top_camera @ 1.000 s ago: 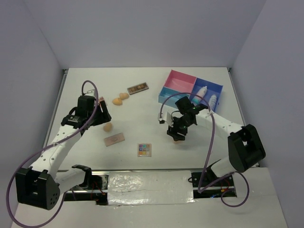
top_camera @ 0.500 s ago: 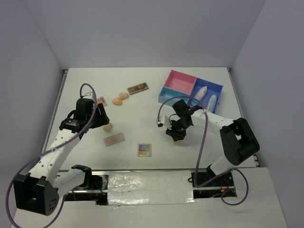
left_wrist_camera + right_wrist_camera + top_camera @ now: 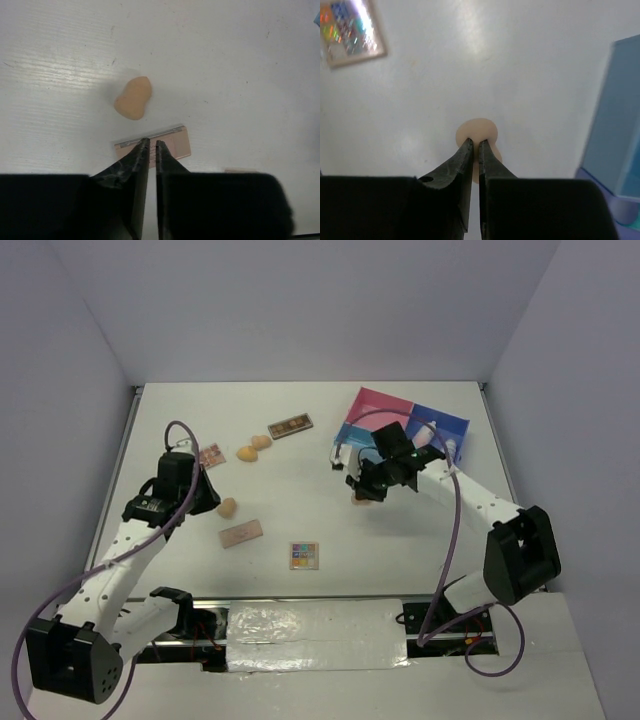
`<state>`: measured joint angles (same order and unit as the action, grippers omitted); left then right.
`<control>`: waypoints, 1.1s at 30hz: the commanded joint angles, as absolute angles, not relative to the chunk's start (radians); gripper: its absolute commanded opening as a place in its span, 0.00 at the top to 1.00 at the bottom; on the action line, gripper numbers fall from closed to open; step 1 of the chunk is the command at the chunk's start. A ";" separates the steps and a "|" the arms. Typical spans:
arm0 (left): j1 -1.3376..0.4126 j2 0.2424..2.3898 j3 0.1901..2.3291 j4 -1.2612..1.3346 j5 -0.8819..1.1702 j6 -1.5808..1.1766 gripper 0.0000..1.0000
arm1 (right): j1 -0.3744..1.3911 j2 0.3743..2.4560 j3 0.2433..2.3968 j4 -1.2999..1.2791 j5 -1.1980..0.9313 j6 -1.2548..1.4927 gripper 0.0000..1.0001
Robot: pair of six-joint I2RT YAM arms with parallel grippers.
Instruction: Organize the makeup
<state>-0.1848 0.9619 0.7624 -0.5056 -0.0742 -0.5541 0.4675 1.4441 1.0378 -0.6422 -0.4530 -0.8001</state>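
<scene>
Table (image 3: 300, 440), matte white, holds scattered palettes (image 3: 241, 534) between 3 pale walls (image 3: 300, 310).

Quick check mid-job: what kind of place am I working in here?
Most likely a lab robot test cell rather than a real dressing room: a white table boxed in by plain grey walls, with a left robot arm and a right robot arm mounted at its near edge.
</scene>
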 commanded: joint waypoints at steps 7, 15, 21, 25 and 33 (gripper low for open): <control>-0.176 0.917 0.750 -0.528 -0.117 -0.592 0.32 | 0.324 1.569 1.345 -0.384 -0.308 -0.365 1.00; -0.170 0.890 0.739 -0.534 -0.118 -0.620 0.28 | 0.246 1.755 1.443 -0.333 -0.222 -0.302 1.00; -0.169 0.881 0.727 -0.534 -0.118 -0.626 0.28 | 0.196 1.815 1.451 -0.351 -0.239 -0.308 0.92; -0.169 0.882 0.721 -0.526 -0.118 -0.624 0.28 | 0.192 1.815 1.430 -0.370 -0.261 -0.328 0.83; -0.149 0.917 0.733 -0.494 -0.103 -0.620 0.28 | 0.186 1.813 1.414 -0.376 -0.259 -0.327 0.47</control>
